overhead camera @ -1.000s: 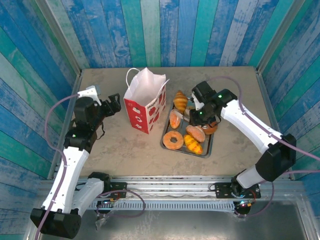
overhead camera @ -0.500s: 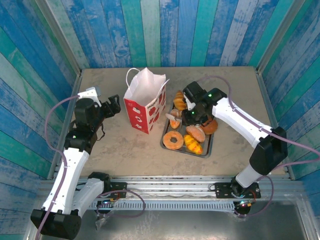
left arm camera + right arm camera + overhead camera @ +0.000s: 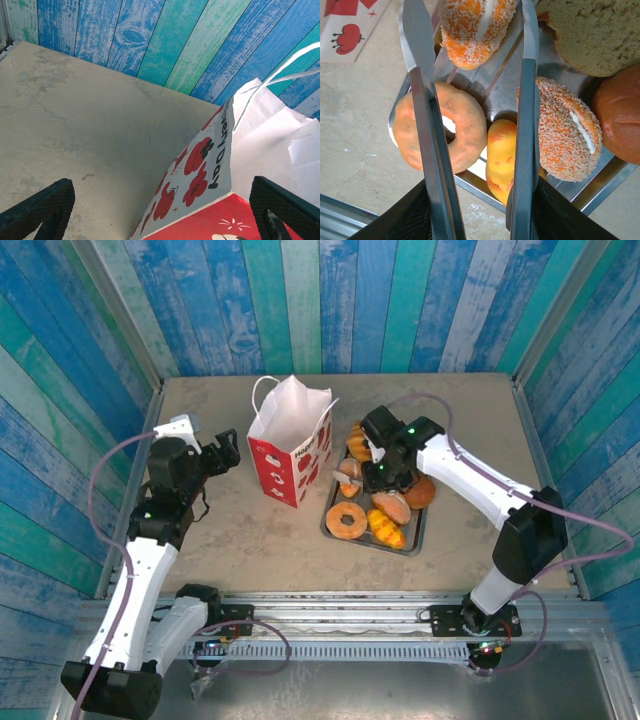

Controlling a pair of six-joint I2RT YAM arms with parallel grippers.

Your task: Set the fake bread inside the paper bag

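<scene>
The fake bread lies on a grey metal tray (image 3: 413, 540): a croissant (image 3: 360, 443), a ring donut (image 3: 346, 520), a yellow twisted roll (image 3: 386, 529) and round buns (image 3: 391, 506). My right gripper (image 3: 386, 472) hangs over the tray, shut on metal tongs (image 3: 422, 100). The tongs' two blades stand apart, one on each side of a sugared bun (image 3: 472, 30); I cannot tell whether they touch it. Beneath them lie the donut (image 3: 465, 130) and the yellow roll (image 3: 501, 155). The paper bag (image 3: 290, 440) stands upright and open-topped left of the tray. My left gripper (image 3: 228, 450) is open, just left of the bag (image 3: 210, 170).
Another sugared bun (image 3: 562, 135), a brown bun (image 3: 620, 120) and a large tan bun (image 3: 595, 35) crowd the tray's right side. Striped blue wooden walls (image 3: 330, 300) enclose the table on three sides. Bare tabletop (image 3: 75, 125) stretches left of and behind the bag.
My right arm has shifted slightly left over the tray with the tongs, bringing their tips around the sugared bun on the tray's left side. The left arm has stayed still.
</scene>
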